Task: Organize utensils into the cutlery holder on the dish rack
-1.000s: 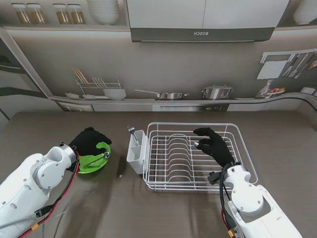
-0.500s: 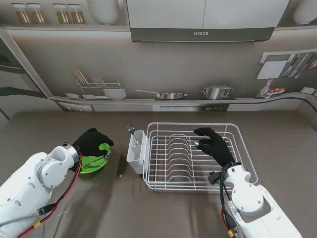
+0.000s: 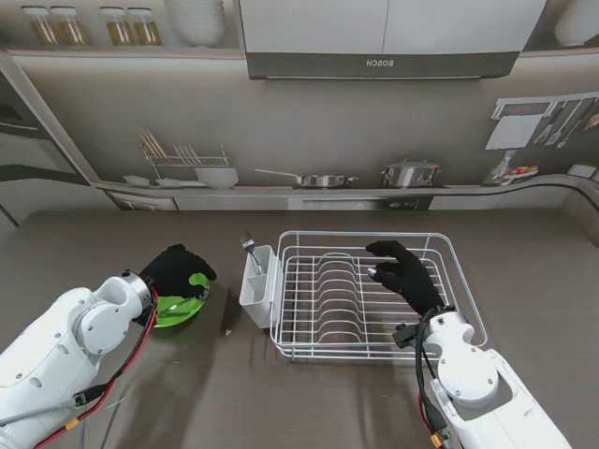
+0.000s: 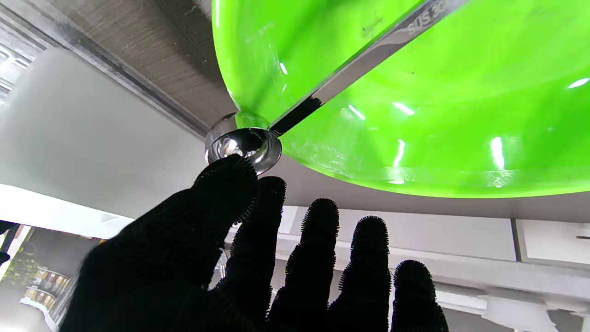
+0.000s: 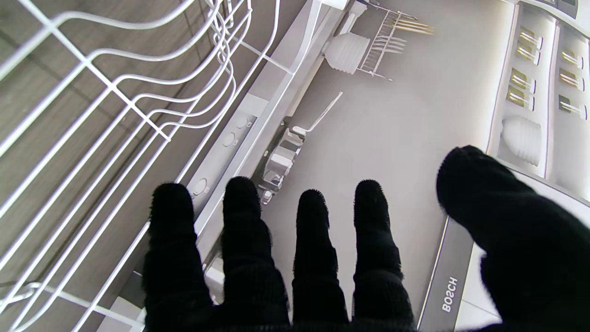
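Observation:
A metal spoon [image 4: 341,76] lies in the green bowl [image 3: 180,307], with its handle across the inside and its round end [image 4: 243,145] poking over the rim. My left hand [image 3: 174,266] hovers over the far side of the bowl, fingers spread. Its thumb tip [image 4: 227,182] touches the spoon's round end but nothing is gripped. The white cutlery holder [image 3: 256,287] hangs on the left end of the white wire dish rack [image 3: 465,297] and holds one utensil [image 3: 249,247]. My right hand [image 3: 402,271] hangs open above the rack's right half, holding nothing.
The bowl stands on the wooden table left of the holder. A small dark speck [image 3: 226,330] lies on the table near the rack's front left corner. The backdrop wall with printed shelves and pots rises just behind the rack.
My left hand and forearm have shifted slightly to the right over the bowl. The spoon stays in the bowl. The right arm has not moved.

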Robot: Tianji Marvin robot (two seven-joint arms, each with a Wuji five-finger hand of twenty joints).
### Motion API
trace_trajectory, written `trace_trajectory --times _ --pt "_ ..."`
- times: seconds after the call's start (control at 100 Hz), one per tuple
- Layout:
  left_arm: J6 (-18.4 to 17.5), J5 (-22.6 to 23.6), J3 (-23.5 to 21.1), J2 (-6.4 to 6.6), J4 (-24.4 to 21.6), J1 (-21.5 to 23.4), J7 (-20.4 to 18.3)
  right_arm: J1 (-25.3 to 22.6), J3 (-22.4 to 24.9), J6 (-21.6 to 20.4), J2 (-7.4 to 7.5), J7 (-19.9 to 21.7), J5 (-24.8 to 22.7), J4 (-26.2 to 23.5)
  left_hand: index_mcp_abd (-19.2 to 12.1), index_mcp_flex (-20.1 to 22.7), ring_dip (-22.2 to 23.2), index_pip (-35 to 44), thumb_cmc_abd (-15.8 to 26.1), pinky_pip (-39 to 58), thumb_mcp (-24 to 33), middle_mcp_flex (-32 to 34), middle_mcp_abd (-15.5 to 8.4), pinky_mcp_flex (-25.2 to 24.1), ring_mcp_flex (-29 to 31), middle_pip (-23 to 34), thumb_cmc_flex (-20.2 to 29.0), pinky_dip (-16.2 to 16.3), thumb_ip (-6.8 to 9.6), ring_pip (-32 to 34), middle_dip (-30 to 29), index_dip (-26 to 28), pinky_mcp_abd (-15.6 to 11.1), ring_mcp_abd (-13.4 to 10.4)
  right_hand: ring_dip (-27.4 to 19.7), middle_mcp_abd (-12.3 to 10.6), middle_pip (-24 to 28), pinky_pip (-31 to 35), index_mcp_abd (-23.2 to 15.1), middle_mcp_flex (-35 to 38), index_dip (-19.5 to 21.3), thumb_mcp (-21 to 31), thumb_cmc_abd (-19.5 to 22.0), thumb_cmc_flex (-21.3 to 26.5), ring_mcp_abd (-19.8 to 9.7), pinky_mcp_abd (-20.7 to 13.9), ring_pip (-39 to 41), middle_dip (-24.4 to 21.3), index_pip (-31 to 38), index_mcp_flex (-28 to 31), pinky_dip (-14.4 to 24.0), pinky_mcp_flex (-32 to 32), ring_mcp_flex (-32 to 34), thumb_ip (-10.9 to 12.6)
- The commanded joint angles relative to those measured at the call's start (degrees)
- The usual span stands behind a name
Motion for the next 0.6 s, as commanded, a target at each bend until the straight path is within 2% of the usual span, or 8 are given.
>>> trace_trajectory --times 0.0,0.2,0.3,0.42,0.59 --pt "0.1 0.2 0.0 0.06 -0.3 0.1 -1.3 -0.4 -0.1 0.0 -0.23 0.9 0.1 -0.4 -1.1 1.0 -0.4 0.0 -2.4 -1.6 2.3 -0.3 -0.6 -0.6 -0.3 0.4 -1.0 -0.8 -0.52 0.4 -0.3 0.4 0.8 -0.7 0.6 0.1 -0.6 -1.2 -0.2 -0.3 -1.4 -0.7 1.7 -1.3 -0.5 -0.5 0.3 -0.8 -0.6 -0.5 1.3 0.1 1.3 1.3" --pt "0.6 0.2 0.2 0.05 -0.3 0.4 -1.3 -0.3 -0.2 0.0 -0.23 0.9 0.2 -0.3 -1.5 2.3 -0.4 1.0 -2.4 -1.6 2.6 0.1 -1.0 -0.4 -0.2 0.6 -0.6 -0.9 -0.70 0.5 -0.2 1.2 0.7 -0.8 0.6 0.0 -0.6 -1.2 -0.2 -0.2 -1.4 -0.7 1.9 -1.3 -0.5 -0.6 0.3 -0.8 -0.6 -0.4 1.4 0.2 1.4 1.3" --pt "0.8 0.0 0.6 -0.03 0.1 0.3 -0.9 -0.4 -0.2 0.0 -0.23 1.0 0.3 -0.3 -2.2 2.8 -0.3 2.9 -3.0 -1.5 0.7 0.3 -0.9 -0.3 0.0 0.7 1.2 -1.0 -2.92 0.7 -0.1 4.3 0.7 -0.7 0.6 0.1 -0.7 -1.3 -0.2 -0.3 -1.4 -0.7 1.9 -1.3 -0.5 -0.5 0.3 -0.8 -0.6 -0.4 1.4 0.1 1.3 1.3" --pt "0.8 -0.3 1.0 -0.12 0.6 0.0 -0.5 -0.3 -0.2 0.0 -0.23 1.0 0.3 -0.3 -3.1 3.6 -0.3 4.4 -3.5 -1.4 -1.4 0.7 -1.1 -0.2 0.2 0.9 2.8 -1.0 -3.93 0.8 0.1 6.4 0.7 -0.8 0.6 0.1 -0.6 -1.3 -0.2 -0.2 -1.4 -0.7 1.9 -1.3 -0.4 -0.5 0.3 -0.8 -0.6 -0.3 1.4 0.2 1.3 1.3" --pt "0.8 -0.7 1.5 -0.21 1.3 -0.4 0.0 -0.3 -0.2 0.0 -0.26 0.9 0.3 -0.2 -3.9 4.4 -0.2 6.7 -3.8 -1.3 -4.0 1.1 -1.3 -0.1 0.5 1.1 4.7 -1.0 -4.22 1.0 0.3 8.2 0.7 -1.0 0.6 0.1 -0.6 -1.3 -0.1 -0.2 -1.4 -0.7 2.0 -1.3 -0.5 -0.6 0.3 -0.8 -0.6 -0.3 1.4 0.2 1.3 1.3"
